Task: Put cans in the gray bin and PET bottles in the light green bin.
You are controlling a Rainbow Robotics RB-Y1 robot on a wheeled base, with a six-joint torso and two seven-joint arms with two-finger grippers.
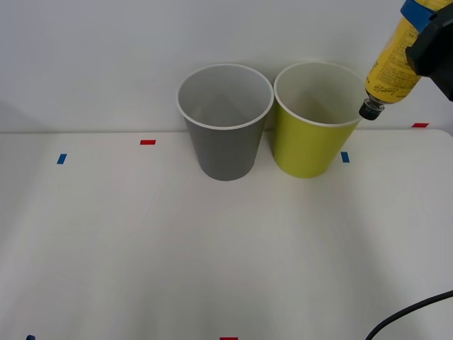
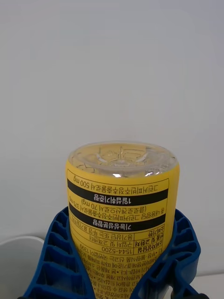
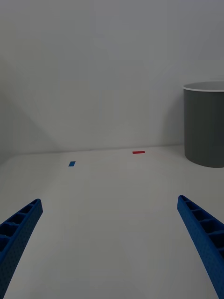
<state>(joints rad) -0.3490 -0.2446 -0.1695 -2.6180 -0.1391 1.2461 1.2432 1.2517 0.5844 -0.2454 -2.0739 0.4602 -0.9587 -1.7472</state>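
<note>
At the far left, the left hand (image 3: 112, 243) waits low over the bare white surface (image 1: 141, 248), its two blue fingers (image 3: 18, 229) spread wide apart with nothing between them; the gray bin shows to one side in its wrist view. It has no part in the present step.

In the upper middle of the front view stands the gray bin (image 1: 225, 152), upright and, as far as its pale inside shows, empty. Just right of it, nearly touching, stands the green bin (image 1: 309, 145), also upright.

In the upper right corner the right hand (image 1: 425, 32) is clamped on the bottle (image 1: 391, 67), blue fingers (image 2: 56, 261) gripping its yellow wrap on both sides. The bottle hangs tilted, black cap down and leftward, the cap just at the green bin's right rim, seemingly above it rather than inside.

The step in hand looks to be the delivery of the bottle to the green bin. The next move likely calls for carrying the bottle a little further left so it sits over the bin's mouth, then parting the fingers. Let go too soon, the cap could strike the rim and the bottle fall outside.
</note>
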